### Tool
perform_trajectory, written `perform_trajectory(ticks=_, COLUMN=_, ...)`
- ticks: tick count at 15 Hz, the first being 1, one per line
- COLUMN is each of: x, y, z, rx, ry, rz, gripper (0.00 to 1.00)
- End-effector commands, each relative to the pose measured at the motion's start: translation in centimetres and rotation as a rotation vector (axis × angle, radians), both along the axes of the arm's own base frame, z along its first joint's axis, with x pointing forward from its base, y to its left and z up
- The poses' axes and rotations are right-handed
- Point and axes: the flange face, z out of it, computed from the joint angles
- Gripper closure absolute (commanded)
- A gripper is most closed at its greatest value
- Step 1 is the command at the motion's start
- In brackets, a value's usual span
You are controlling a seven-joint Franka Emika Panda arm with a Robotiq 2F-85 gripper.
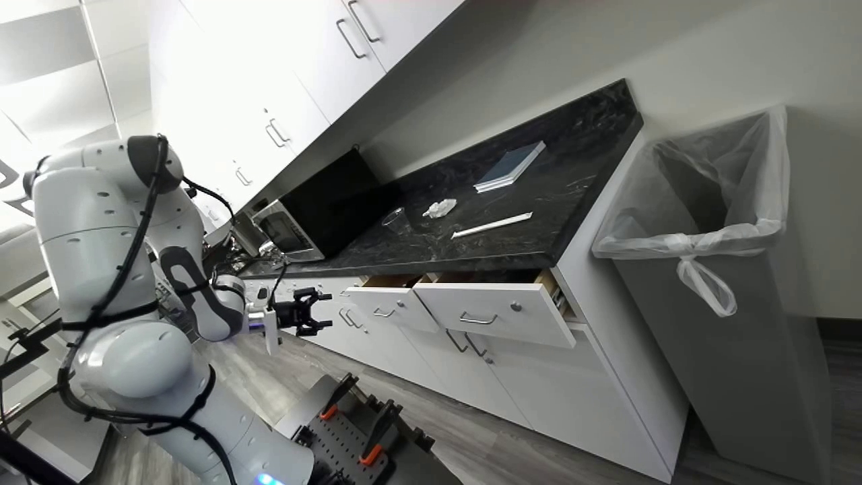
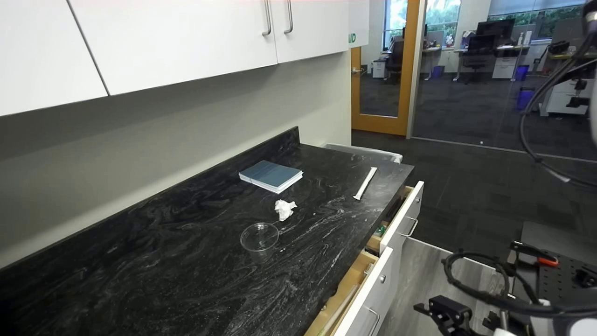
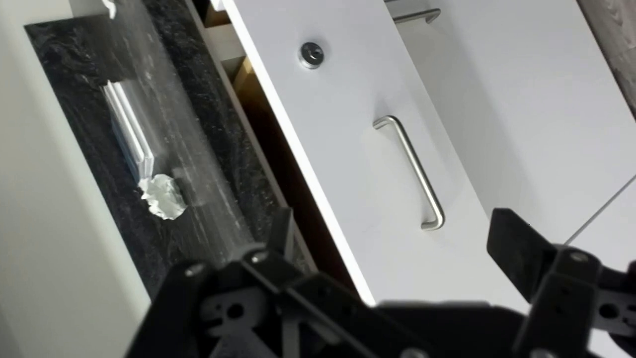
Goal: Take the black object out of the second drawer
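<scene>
The second drawer is the narrower white-fronted one; it stands partly open in both exterior views (image 1: 419, 315) (image 2: 371, 299). Its tan wooden side and interior show under the counter edge. In the wrist view its white front (image 3: 343, 144), lock and bar handle (image 3: 416, 169) fill the middle, with a dark gap behind the front. My gripper (image 1: 328, 310) is open and empty, in front of this drawer and apart from it. Its spread fingers (image 3: 392, 219) show at the bottom of the wrist view. I cannot make out the black object; the drawer's inside is mostly hidden.
A wider drawer (image 1: 495, 315) beside it is also partly open. The dark counter (image 2: 154, 261) overhangs both and bears a clear cup (image 2: 260, 238), crumpled paper (image 2: 284, 210), a blue book (image 2: 270, 175) and a white stick (image 2: 365, 183). A lined bin (image 1: 714, 337) stands beside the cabinet.
</scene>
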Motion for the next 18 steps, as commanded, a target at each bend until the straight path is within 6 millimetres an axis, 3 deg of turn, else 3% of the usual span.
perform_trajectory(ticks=1, x=1.4, y=2.6, z=-6.9, rx=0.025, ry=0.033, rz=0.037, gripper=0.00)
perform_trajectory(ticks=2, x=0.7, y=0.7, z=-3.6, rx=0.007, ry=0.015, rz=0.026, gripper=0.00)
perform_trajectory(ticks=5, x=1.1, y=2.0, z=-7.2, rx=0.007, ry=0.051, rz=0.032, gripper=0.00)
perform_trajectory(ticks=11, x=2.3, y=3.5, z=-8.3, rx=-0.099, ry=-0.028, rz=0.051, gripper=0.00)
perform_trajectory(ticks=15, x=3.1, y=5.1, z=-10.5, rx=-0.182, ry=-0.096, rz=0.070, gripper=0.00)
perform_trajectory(ticks=18, x=4.1, y=5.2, z=-11.9, rx=-0.236, ry=-0.150, rz=0.049, gripper=0.00)
